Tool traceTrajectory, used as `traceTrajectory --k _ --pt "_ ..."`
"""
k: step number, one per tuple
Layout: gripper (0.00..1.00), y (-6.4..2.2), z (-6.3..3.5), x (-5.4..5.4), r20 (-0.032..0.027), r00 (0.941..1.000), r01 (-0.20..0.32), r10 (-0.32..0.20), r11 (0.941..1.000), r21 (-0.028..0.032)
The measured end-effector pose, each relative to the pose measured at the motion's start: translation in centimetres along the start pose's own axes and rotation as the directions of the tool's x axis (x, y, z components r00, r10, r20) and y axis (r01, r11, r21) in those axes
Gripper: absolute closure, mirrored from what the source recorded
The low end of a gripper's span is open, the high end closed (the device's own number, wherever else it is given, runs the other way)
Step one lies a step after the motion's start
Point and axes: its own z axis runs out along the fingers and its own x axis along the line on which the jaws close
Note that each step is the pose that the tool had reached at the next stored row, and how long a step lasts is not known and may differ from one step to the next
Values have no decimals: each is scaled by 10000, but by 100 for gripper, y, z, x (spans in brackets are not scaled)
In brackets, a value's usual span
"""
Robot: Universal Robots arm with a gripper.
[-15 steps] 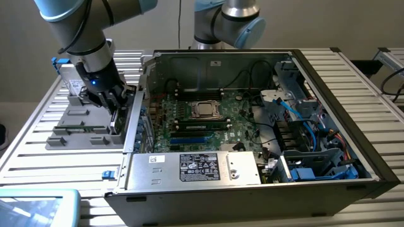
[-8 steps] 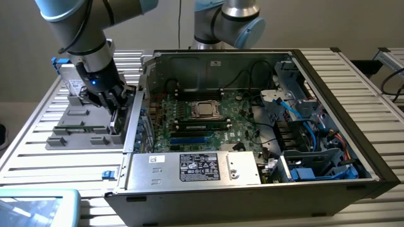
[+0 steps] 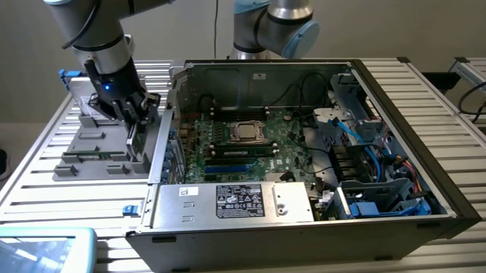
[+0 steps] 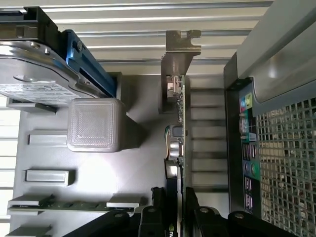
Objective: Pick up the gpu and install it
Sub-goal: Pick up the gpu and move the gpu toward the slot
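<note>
The gpu [image 3: 141, 138] stands upright on edge in the grey holder [image 3: 91, 159] at the exterior view's left, just outside the open computer case [image 3: 402, 136]. My gripper [image 3: 134, 114] comes down on it from above. In the wrist view the gpu [image 4: 177, 133] is seen edge-on, a thin green board with its metal end bracket [image 4: 180, 54] at the far end. The black fingers [image 4: 157, 210] sit against both faces of the card, so my gripper [image 4: 174, 210] is shut on it. Whether the card has left the holder I cannot tell.
A silver hard drive [image 4: 34, 69] with blue tabs sits in the same holder beside a grey block [image 4: 96, 123]. A green memory stick [image 4: 64, 203] lies in a slot. The case's rear panel [image 4: 252, 163] is close beside the card. The motherboard [image 3: 235, 148] lies exposed inside the case.
</note>
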Motion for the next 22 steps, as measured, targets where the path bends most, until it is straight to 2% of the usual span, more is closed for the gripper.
traceTrajectory --k 16,19,22 --pt "72 65 -725 13 0 10000 11 -11 10000 0" --pt "72 63 -862 -21 -2 10000 11 -11 10000 0" --pt "72 45 -1006 -103 -14 10000 9 -9 10000 0"
